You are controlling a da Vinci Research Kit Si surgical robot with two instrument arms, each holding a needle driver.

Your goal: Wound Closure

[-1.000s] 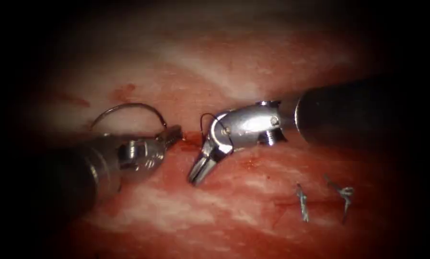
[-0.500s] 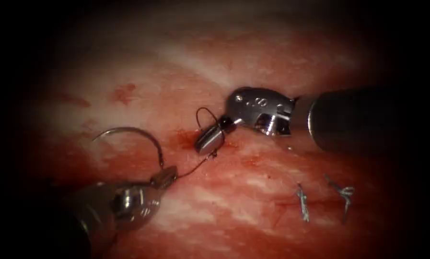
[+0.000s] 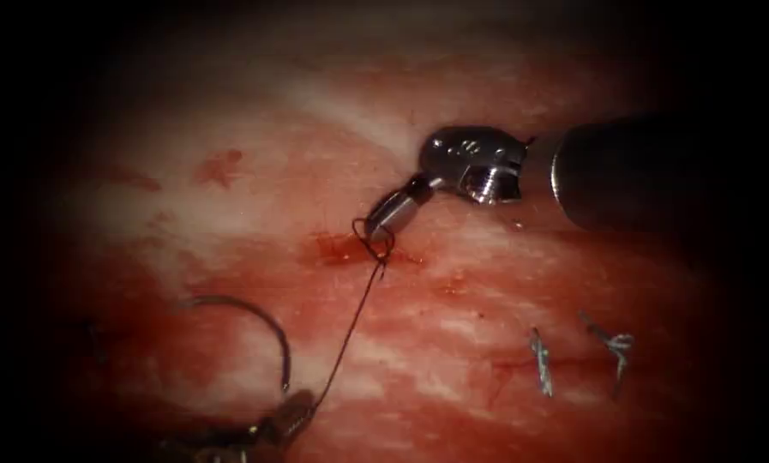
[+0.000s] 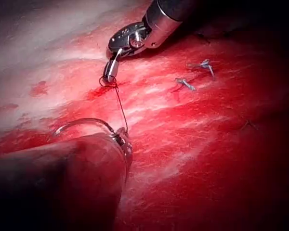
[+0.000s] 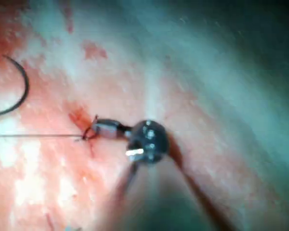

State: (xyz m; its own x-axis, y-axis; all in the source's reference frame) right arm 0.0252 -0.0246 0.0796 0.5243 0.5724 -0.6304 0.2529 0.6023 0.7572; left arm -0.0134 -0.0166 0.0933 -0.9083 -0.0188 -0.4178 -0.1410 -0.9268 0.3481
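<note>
The left tool point(image 3: 294, 417) sits low at the left of the endoscope view, well away from the cut, its jaws closed on the needle point(image 3: 255, 317) near the thread end of its curve. The needle arcs up and left above the jaws, clear of the tissue point(image 3: 504, 283). Holding it out there likely keeps the thread point(image 3: 354, 321) taut: it runs in 1 straight line up and right to the red spot point(image 3: 337, 250) at the cut. There the right tool point(image 3: 388, 216) has its closed jaws through a small loop of thread, probably as the knot is drawn down at the wound. To the right lie 2 cut ends point(image 3: 540, 364).

Against 1.0 s ago, the left tool has dropped from beside the cut to the lower left, carrying the needle and drawing thread out, while the right tool has shifted up and now has just its tip in the loop.
</note>
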